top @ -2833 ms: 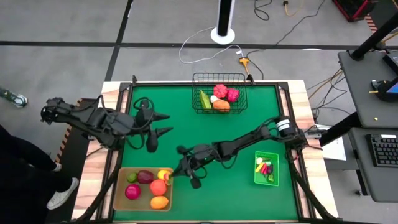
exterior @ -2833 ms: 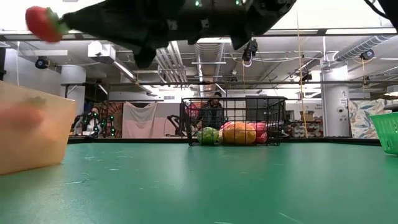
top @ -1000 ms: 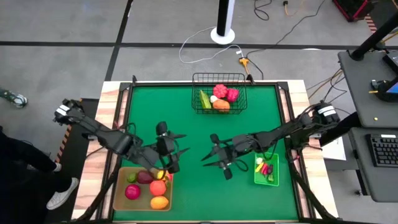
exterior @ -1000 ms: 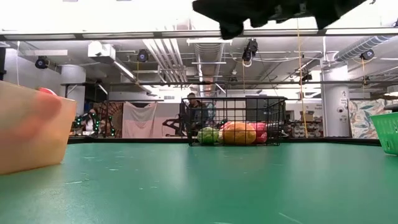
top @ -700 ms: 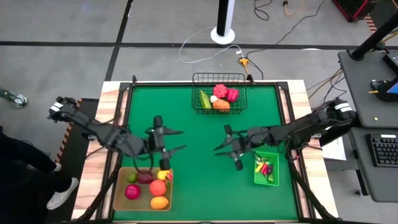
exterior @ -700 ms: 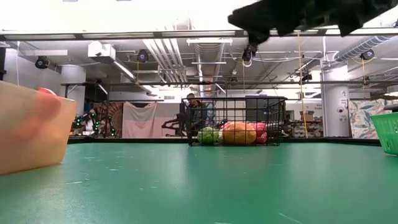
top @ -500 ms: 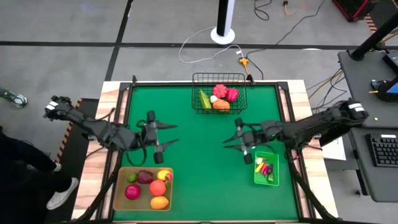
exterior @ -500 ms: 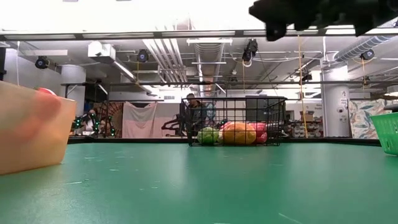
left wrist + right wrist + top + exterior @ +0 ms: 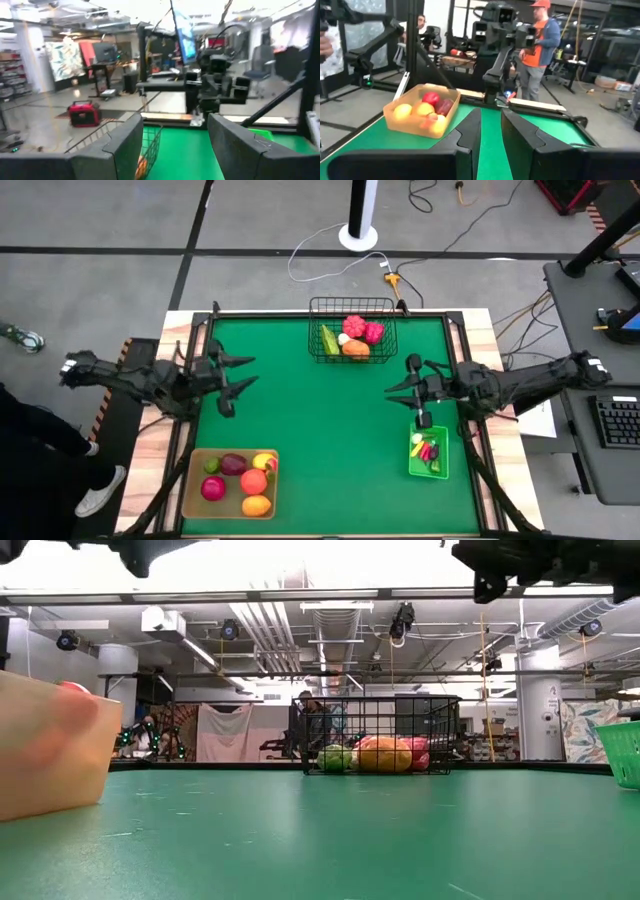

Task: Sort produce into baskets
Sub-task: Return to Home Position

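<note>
- Both arms have drawn back from the middle of the desk [image 9: 320,440].
- The left gripper [image 9: 244,372] is near the left edge, its fingers spread and empty.
- The right gripper [image 9: 398,388] is beside the green bin [image 9: 441,455], its fingers narrowly parted and empty.
- The produce [image 9: 254,481] lies in the tan tray [image 9: 190,480], the wire basket [image 9: 315,330] and the bin, so sorting looks finished.

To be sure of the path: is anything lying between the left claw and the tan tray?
Nothing visible does. The open left claw hangs above the green mat, and the mat from there to the tan tray carries no loose piece.
</note>
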Controlling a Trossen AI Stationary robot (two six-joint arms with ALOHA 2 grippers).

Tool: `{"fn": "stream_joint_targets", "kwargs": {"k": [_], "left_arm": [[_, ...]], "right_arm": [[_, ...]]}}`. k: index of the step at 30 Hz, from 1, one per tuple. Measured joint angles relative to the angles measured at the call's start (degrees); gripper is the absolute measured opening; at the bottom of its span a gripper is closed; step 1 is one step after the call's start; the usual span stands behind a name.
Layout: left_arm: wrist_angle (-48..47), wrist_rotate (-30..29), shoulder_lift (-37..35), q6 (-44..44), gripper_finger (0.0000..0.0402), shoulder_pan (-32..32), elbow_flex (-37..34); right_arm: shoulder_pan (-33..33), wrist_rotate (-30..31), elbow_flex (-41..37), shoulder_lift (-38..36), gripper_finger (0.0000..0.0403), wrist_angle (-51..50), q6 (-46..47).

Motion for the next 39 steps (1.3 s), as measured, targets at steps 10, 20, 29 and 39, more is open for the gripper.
{"fn": "stream_joint_targets", "kwargs": {"k": [10, 20, 29, 39], "left_arm": [[-6.0, 3.4, -17.7, -1.7, 0.0206, 2.6, -6.4], [-7.8, 3.3, -29.6, -4.7, 0.0206, 2.6, -14.0], [-11.0, 1.1, -32.5, -5.6, 0.0206, 2.6, -14.7], [-11.5, 1.0, -32.6, -6.3, 0.0206, 2.6, -14.7]], "right_arm": [[-0.6, 0.2, -1.4, -14.5, 0.0068, -11.8, 1.2], [-0.6, 0.3, -5.1, -22.9, 0.0068, -14.4, 1.6], [-0.6, 1.4, -9.0, -32.0, 0.0068, -15.5, 2.6], [-0.6, 2.3, -9.1, -38.6, 0.0068, -22.4, 2.7]]}}
